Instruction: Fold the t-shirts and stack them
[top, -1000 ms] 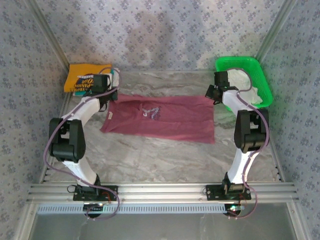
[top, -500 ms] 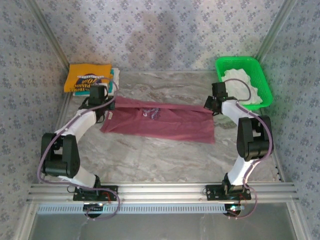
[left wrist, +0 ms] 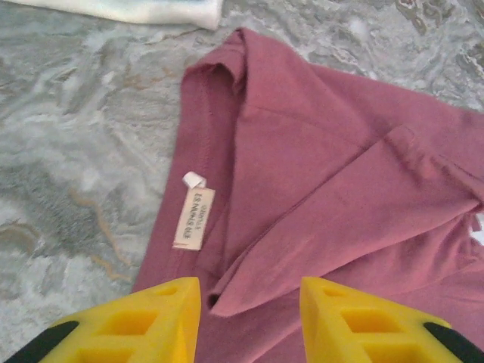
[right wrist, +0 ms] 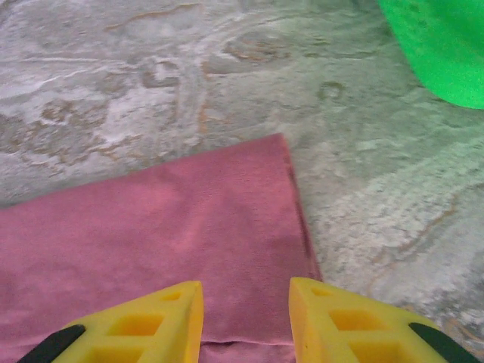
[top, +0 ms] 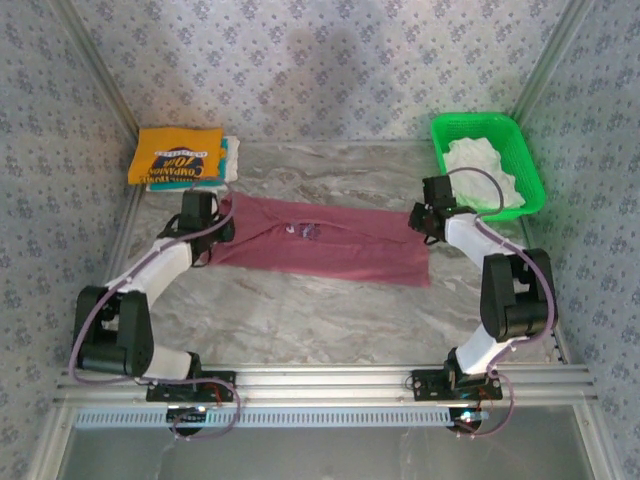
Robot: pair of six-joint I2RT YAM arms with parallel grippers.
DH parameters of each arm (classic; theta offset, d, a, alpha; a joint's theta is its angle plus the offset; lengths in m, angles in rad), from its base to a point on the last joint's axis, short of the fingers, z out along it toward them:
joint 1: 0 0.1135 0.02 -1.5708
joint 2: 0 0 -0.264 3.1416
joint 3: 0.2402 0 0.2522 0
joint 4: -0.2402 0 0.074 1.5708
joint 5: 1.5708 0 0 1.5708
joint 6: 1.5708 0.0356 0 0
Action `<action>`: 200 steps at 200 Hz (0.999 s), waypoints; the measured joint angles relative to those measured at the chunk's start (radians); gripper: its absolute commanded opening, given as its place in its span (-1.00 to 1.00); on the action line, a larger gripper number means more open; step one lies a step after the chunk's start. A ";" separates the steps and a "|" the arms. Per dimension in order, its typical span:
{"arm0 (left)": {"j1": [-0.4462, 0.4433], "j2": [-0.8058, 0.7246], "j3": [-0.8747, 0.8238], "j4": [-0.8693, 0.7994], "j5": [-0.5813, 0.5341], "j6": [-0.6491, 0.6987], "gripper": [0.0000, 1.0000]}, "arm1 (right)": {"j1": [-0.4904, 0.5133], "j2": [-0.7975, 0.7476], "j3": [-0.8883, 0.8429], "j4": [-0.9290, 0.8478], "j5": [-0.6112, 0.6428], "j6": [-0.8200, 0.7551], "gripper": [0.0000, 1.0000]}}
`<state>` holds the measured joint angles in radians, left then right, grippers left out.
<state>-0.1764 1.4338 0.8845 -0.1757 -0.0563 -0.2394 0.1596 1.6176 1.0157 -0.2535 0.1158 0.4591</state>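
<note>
Two claws are hanging low over the opposite ends of one maroon shirt [top: 330,248], which is lying stretched out as a long band across the middle of the bench [top: 300,310]. The left claw [top: 205,222] is sitting at the shirt's left end, by the neck. In its wrist view the yellow fingers [left wrist: 151,318] are standing apart. A flap of the shirt is lying folded over loosely in the gap between them, and a pale label [left wrist: 194,219] is showing just ahead on the collar edge. Nothing is being pinched there.

The right claw [right wrist: 246,302] is sitting at the shirt's right end, near its far right corner. Its fingers are also standing apart, with flat cloth lying beneath them and the shirt's side hem running just beside the right finger. I cannot tell whether the tips are touching the cloth.

A yellow shirt [top: 180,155] with dark lettering is lying folded at the bench's far left corner, on top of folded teal and white shirts [top: 228,158] whose edges are peeking out on its right side. A green basket [top: 475,122] is standing at the far right corner, and a crumpled white shirt [top: 482,172] is lying inside it
</note>
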 measured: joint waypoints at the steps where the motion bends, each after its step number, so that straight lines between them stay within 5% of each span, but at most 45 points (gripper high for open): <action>1: 0.000 0.000 0.000 0.000 0.000 0.000 -0.19 | 0.004 0.000 0.001 0.000 0.000 -0.002 -0.24; 89: -0.105 0.572 0.624 -0.203 0.069 0.065 -0.01 | 0.112 0.023 0.087 0.025 0.005 -0.067 -0.19; 160: -0.106 0.652 0.670 -0.280 0.070 0.023 -0.18 | 0.111 0.024 0.087 0.025 0.025 -0.084 -0.17; 200: -0.108 0.653 0.667 -0.282 0.071 -0.002 -0.47 | 0.110 0.024 0.087 0.025 0.027 -0.087 -0.17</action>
<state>-0.2848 2.0872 1.5513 -0.4572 0.0147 -0.2409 0.2699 1.6413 1.1023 -0.2283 0.1425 0.3725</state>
